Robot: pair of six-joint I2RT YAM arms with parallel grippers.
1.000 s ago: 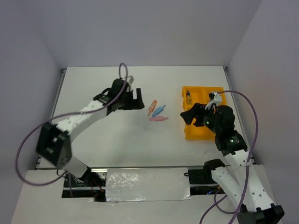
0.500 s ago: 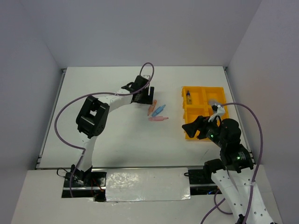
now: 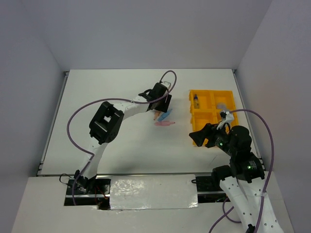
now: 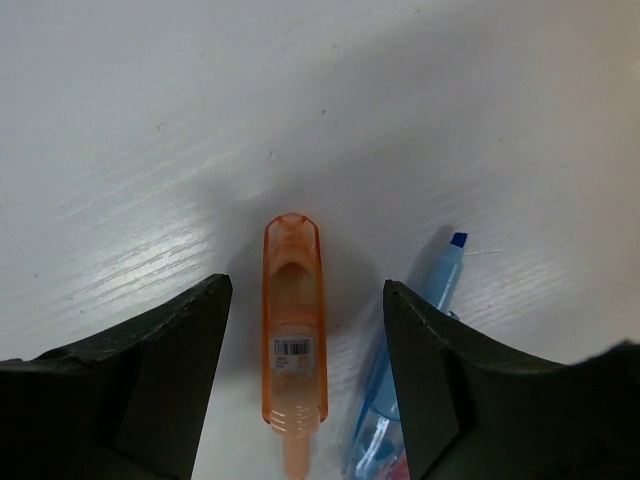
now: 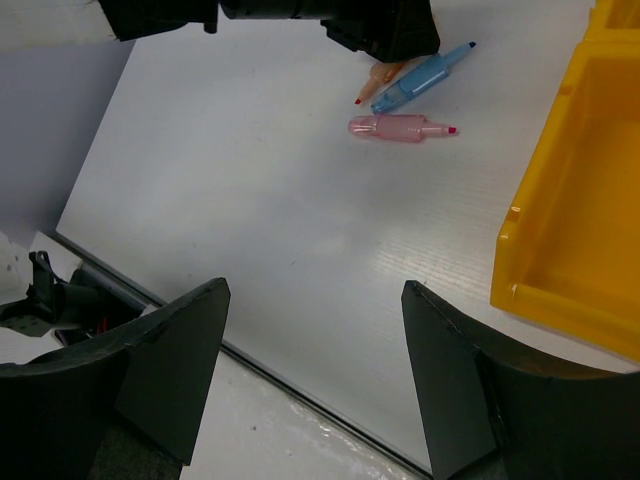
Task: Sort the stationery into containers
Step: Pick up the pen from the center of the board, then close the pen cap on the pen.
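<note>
Three marker-like pieces of stationery lie together mid-table: an orange one [image 4: 295,345], a blue one [image 4: 410,340] and a pink one [image 3: 165,124]. My left gripper [image 4: 306,283] is low over the orange piece, open, one finger on each side with gaps showing. The blue piece runs beneath its right finger. The yellow-orange container tray [image 3: 214,127] stands to the right, with a small blue-capped bottle [image 3: 196,101] in its far left compartment. My right gripper [image 5: 313,285] hangs open and empty above the table, beside the tray's [image 5: 570,230] near left corner.
The right wrist view shows the pink piece [image 5: 395,128], the blue one [image 5: 425,72] and the left arm's gripper [image 5: 380,25] above them. The table's front edge and a foil-covered strip [image 3: 153,191] run along the bottom. White walls enclose the table.
The left arm has swung right across the table and come down over the orange piece, its jaws narrowing somewhat. The right arm has drawn back toward the near edge.
</note>
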